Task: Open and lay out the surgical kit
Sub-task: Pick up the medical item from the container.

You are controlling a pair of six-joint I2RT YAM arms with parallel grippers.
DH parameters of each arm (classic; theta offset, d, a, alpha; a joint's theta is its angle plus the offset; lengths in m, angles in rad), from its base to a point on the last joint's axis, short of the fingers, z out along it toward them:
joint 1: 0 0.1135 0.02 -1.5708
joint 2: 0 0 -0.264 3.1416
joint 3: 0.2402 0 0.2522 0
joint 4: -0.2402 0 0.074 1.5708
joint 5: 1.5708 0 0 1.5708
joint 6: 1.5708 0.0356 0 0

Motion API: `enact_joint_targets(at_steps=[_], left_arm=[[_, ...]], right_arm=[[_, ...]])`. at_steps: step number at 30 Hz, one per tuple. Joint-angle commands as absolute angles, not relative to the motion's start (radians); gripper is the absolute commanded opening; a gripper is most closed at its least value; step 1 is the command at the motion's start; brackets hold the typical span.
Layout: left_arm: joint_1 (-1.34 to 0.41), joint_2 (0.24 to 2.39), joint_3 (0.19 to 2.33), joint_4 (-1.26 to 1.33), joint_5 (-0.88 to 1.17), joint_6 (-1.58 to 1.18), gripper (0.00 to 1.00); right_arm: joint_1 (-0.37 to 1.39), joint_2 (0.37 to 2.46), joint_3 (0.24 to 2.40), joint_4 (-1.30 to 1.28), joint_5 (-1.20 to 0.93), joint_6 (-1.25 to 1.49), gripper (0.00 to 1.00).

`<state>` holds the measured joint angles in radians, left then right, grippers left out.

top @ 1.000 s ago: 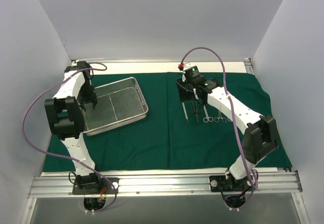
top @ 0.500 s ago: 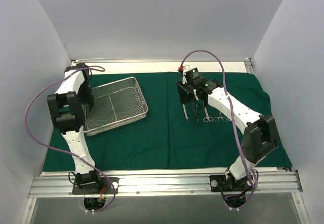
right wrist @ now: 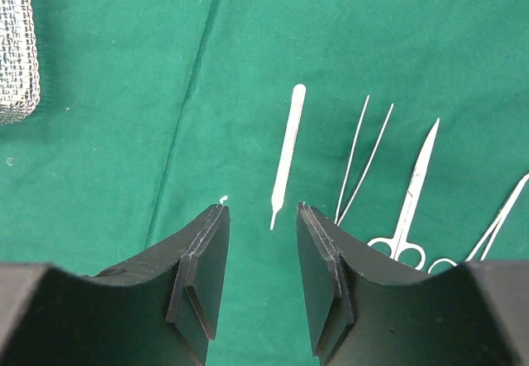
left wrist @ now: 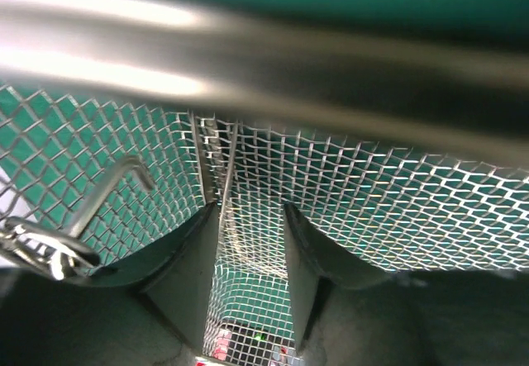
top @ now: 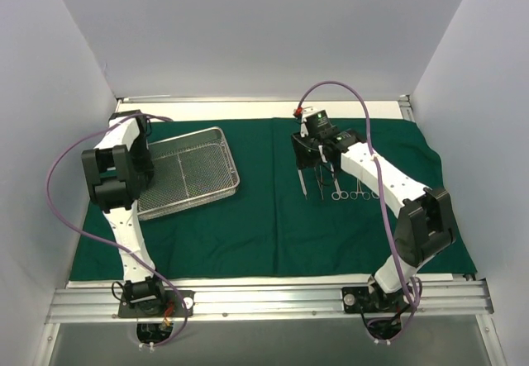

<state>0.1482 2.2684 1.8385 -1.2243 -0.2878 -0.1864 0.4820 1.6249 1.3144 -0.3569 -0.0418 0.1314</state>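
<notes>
Left gripper (left wrist: 252, 217): at the left end of the wire-mesh tray (top: 194, 176), fingers partly apart astride its mesh wall; whether they clamp it cannot be told. The tray lies far left on the green cloth (top: 273, 225). Right gripper (right wrist: 260, 217): half open, holding nothing, hovering over the cloth. Just beyond it, in a row: flat handle (right wrist: 288, 147), tweezers (right wrist: 364, 155), scissors.
</notes>
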Motion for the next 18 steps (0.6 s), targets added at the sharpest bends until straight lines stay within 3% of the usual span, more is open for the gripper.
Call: enact_joint_targets(at_steps=[1,10,11,13,14,18], left_arm=[[0.164,2.299,1.856,-1.221,-0.281,-0.166,0.44],[0.169,2.281,1.795,-1.181,-0.247,-0.156,0.22],[0.167,2.275,1.793,-1.183,-0.245,-0.155,0.14],[0.167,2.266,1.792,-1.178,-0.245,-0.155,0.1],[0.167,2.261,1.792,-1.181,-0.247,-0.155,0.03],[0.166,2.229,1.81,-1.201,-0.247,-0.153,0.02]], right_arm=[[0.469,1.577,1.312,-0.379,-0.051,0.133,0.38],[0.451,1.562,1.296,-0.387,-0.054,0.158,0.38],[0.445,1.56,1.296,-0.39,-0.054,0.169,0.38],[0.433,1.557,1.293,-0.387,-0.058,0.179,0.38],[0.427,1.557,1.293,-0.387,-0.061,0.183,0.39],[0.405,1.566,1.302,-0.396,-0.067,0.201,0.39]])
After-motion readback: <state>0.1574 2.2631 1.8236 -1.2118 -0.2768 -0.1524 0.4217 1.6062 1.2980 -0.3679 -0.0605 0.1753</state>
